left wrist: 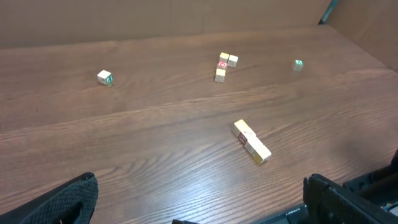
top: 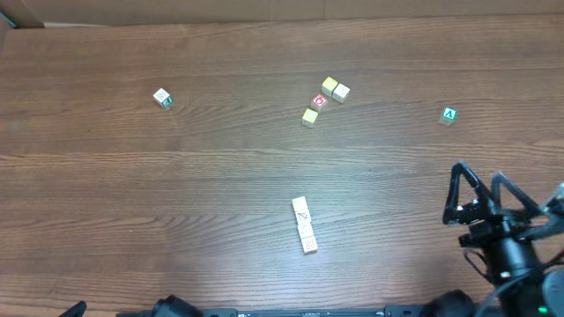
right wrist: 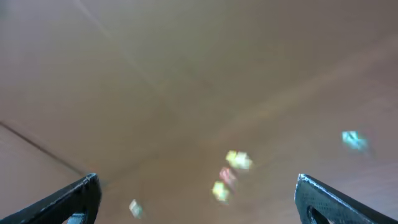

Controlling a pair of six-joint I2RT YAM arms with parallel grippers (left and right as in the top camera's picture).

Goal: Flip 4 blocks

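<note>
The only legible character is a white "A" on the top face of the green cube (top: 448, 114), which lies well to the right of the red cube (top: 319, 101) on the tabletop (top: 132, 202). The red cube carries a sign, not text: a white ring on its upper face. Toward the arms from the red cube, the blocks (top: 304, 225) lie in a touching row, and their faint line pictures are too small to read. Far left of the red cube, a white cube (top: 162, 98) has a greenish mark that cannot be made out. The right wrist view is too blurred to read anything.
</note>
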